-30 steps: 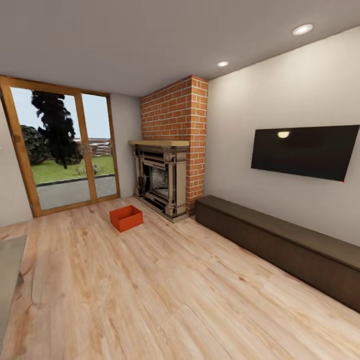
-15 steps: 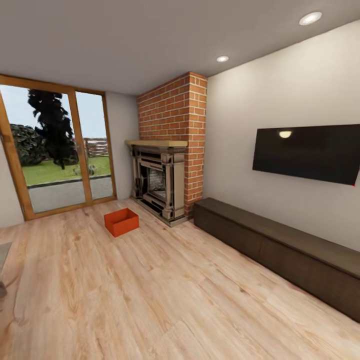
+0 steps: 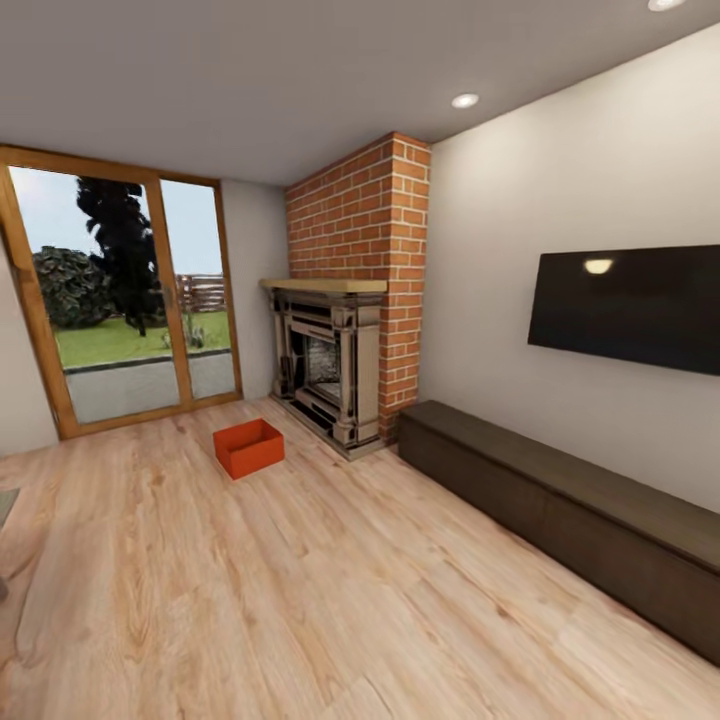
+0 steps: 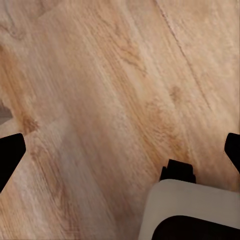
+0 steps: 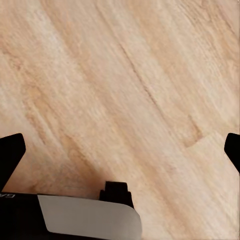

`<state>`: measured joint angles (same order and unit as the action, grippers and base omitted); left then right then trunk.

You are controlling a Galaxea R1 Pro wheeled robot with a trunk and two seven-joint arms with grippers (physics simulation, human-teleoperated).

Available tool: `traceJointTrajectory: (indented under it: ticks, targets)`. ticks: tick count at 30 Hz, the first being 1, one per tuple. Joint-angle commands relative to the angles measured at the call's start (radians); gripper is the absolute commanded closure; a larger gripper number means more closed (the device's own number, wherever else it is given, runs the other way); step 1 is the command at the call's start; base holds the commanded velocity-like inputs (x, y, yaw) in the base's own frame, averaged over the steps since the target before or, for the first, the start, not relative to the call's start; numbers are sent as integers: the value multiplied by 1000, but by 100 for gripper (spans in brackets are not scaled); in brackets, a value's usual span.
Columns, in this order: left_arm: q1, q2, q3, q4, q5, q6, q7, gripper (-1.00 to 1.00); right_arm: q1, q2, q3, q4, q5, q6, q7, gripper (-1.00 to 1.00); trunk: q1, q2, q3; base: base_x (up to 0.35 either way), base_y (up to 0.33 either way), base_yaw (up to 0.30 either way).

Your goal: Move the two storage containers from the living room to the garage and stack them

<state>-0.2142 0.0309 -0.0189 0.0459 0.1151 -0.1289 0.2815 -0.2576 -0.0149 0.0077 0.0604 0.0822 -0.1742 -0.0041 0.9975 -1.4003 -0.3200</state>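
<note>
One orange-red lidless storage container point(image 3: 249, 447) sits on the light wood-plank floor point(image 3: 300, 590) of the living room, a little in front of the fireplace point(image 3: 325, 368) and well ahead of me. The garage and its floor are out of view. In the left wrist view my left gripper point(image 4: 120, 150) hangs open above bare planks, its dark fingertips point(image 4: 11, 150) far apart. The right wrist view has my right gripper point(image 5: 120, 150) open in the same way over the wood, nothing between its fingertips point(image 5: 11, 150).
A red-brick chimney point(image 3: 365, 220) rises over the fireplace. A long dark low cabinet point(image 3: 560, 500) runs along the right wall under a black TV point(image 3: 630, 308). Glass garden doors point(image 3: 120, 300) stand at the far left. Open plank floor lies between me and the container.
The whole head view has shifted, so the camera has moved: the chimney, TV and cabinet now sit further right. The container has not moved on the floor.
</note>
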Motion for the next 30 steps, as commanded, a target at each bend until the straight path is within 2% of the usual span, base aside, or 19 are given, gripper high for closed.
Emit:
traceJointTrajectory:
  ticks: [1,21,30]
  targets:
    - [-2,0,-3,5,10,-9,-1,-100,-2,0,0,4,8,-7,0,-100,1,-1,-2,341,-109,231]
    - [-2,0,-3,5,10,-9,-1,-100,-2,0,0,4,9,-7,0,-100,1,-1,-19,341,-103,232]
    - [-2,0,-3,5,10,-9,-1,-100,-2,-2,0,3,9,-7,0,-100,1,-1,-27,341,-14,232]
